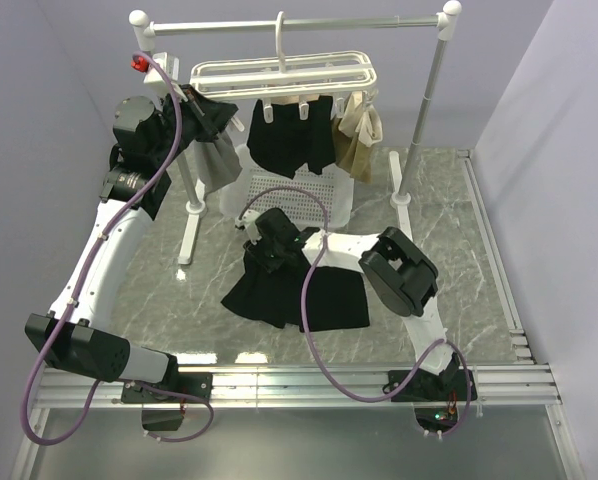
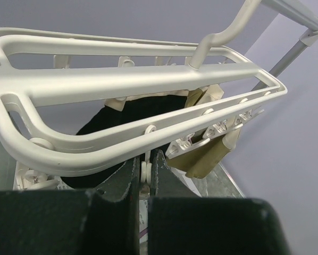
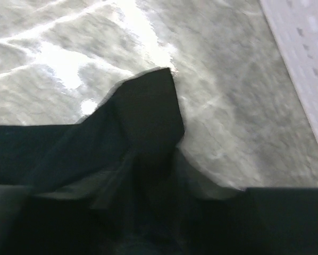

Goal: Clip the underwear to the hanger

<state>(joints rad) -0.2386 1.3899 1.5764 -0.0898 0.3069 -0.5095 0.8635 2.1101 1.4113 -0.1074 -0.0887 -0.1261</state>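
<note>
The black underwear lies spread on the marble table in front of the basket. My right gripper is down on its far edge. In the right wrist view a raised fold of the underwear fills the space at my right gripper; dark blur hides whether the fingers press on it. The white hanger hangs by its hook from the rail. My left gripper is at the hanger's left end. In the left wrist view the hanger runs overhead, and my left gripper is shut on a white clip peg.
A second black garment, a tan one and a grey one hang from the hanger. The grey rail stand carries it, with the white perforated basket below. Metal rails border the table's near edge.
</note>
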